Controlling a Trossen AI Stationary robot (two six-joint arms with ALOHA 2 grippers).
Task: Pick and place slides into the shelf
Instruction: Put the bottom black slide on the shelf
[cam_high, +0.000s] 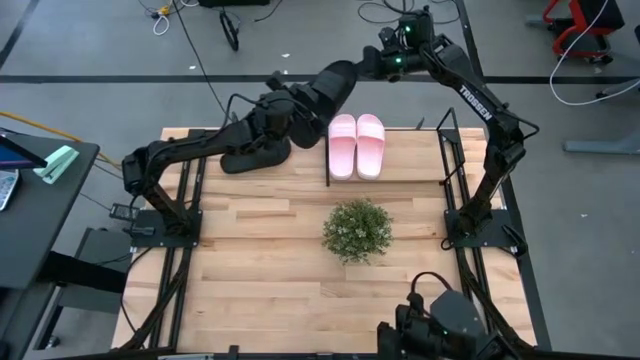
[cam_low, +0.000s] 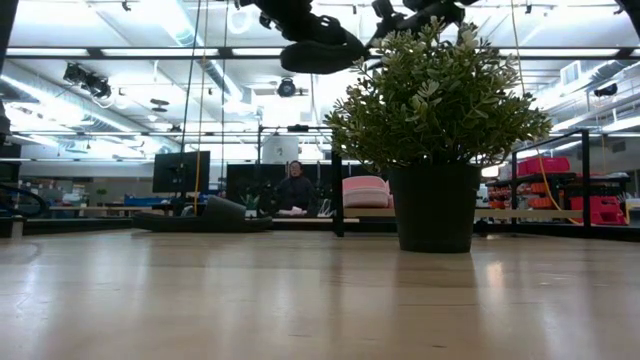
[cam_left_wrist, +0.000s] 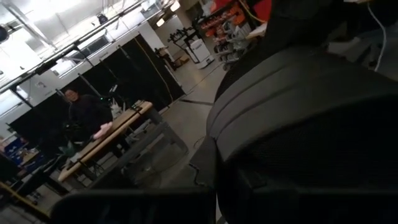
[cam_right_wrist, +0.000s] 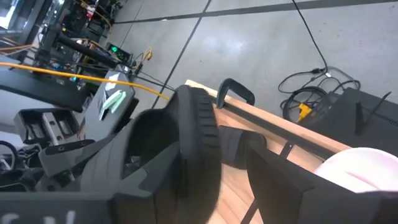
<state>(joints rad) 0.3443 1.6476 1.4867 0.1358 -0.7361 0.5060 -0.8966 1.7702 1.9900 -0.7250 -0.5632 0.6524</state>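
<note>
One black slide (cam_high: 335, 85) hangs in the air over the table's far edge, high in the low view (cam_low: 320, 52). My left gripper (cam_high: 295, 110) is shut on it, and the slide (cam_left_wrist: 298, 124) fills its wrist view. My right gripper (cam_high: 365, 70) is open, reaching in from the far right. Its fingers stand on either side of the slide's sole (cam_right_wrist: 196, 143). A second black slide (cam_high: 255, 155) lies sole-down on the table's far left. Two pink slides (cam_high: 356, 145) sit side by side in the shelf (cam_high: 440, 140). My left gripper holds the raised black slide, coming at it from the table's left side. The slide's wide strap (cam_left_wrist: 292, 93) lies right in front of the camera and hides the fingers' place of contact. The slide is lifted clear of the table, turned on edge.
A bushy green plant in a black pot (cam_high: 357, 230) stands mid-table, near of the shelf. The shelf's black post (cam_low: 337, 195) rises beside the pink slides (cam_low: 366, 192). Bare wood lies left and near of the plant. A person sits far behind the table (cam_low: 296, 190).
</note>
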